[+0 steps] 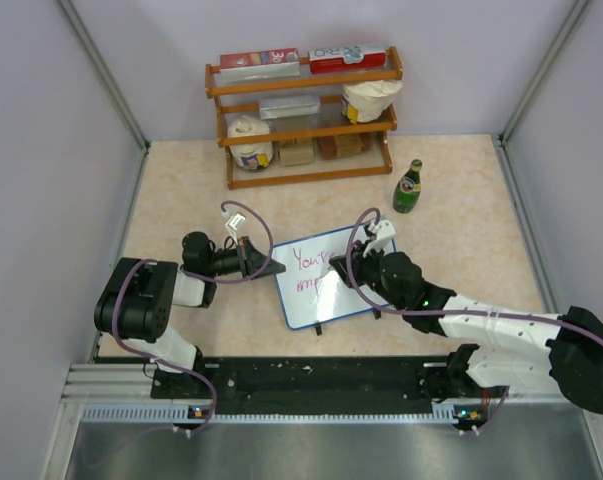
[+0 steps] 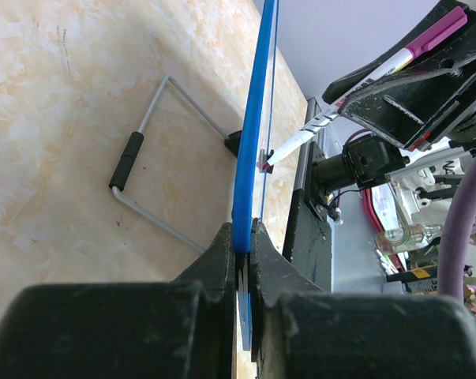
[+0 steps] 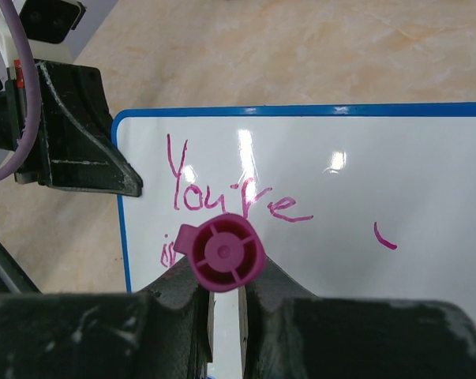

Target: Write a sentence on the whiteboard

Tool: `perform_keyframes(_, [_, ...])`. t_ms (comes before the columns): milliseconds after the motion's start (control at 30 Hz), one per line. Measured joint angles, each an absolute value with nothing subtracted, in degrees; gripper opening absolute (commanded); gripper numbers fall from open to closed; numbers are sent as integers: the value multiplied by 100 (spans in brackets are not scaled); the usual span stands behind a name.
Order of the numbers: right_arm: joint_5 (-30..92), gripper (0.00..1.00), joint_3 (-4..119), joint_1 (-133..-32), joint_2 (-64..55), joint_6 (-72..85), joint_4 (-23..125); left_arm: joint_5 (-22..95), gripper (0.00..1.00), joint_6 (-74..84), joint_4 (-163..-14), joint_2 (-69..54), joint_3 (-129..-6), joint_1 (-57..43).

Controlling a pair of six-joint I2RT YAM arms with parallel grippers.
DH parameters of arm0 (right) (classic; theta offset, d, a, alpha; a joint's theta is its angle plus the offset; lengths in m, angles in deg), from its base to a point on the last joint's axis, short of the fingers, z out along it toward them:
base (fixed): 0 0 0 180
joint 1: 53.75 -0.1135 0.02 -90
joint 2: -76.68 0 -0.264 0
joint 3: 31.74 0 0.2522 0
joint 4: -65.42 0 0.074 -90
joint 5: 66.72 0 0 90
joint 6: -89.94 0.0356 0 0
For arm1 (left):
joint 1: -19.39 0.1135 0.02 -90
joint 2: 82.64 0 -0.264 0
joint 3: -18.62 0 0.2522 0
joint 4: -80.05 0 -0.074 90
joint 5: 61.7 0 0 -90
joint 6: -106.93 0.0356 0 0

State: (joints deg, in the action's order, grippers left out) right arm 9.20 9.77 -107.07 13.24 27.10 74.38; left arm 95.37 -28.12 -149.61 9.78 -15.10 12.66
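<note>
Whiteboard [image 1: 316,300] is sitting at frame centre, long axis running left to right. Left gripper [image 1: 264,264] is pinching its left blue edge. Right gripper [image 1: 343,268], over the board's middle, is clamping a pink-capped marker [image 3: 222,251], tip apparently touching the writing surface.

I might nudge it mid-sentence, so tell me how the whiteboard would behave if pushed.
The whiteboard looks thin yet stiff: its blue edge runs straight in the left tool. Propped on a wire stand, it would probably tip or slide if that clamp let go. Its glossy face likely offers little grip.
</note>
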Motion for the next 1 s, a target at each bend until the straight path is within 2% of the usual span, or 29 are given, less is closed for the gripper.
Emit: perform_keyframes(1000, [815, 0, 809, -10709, 1553, 2747, 7265, 9533, 0, -2817, -14961, 978, -1510, 1266])
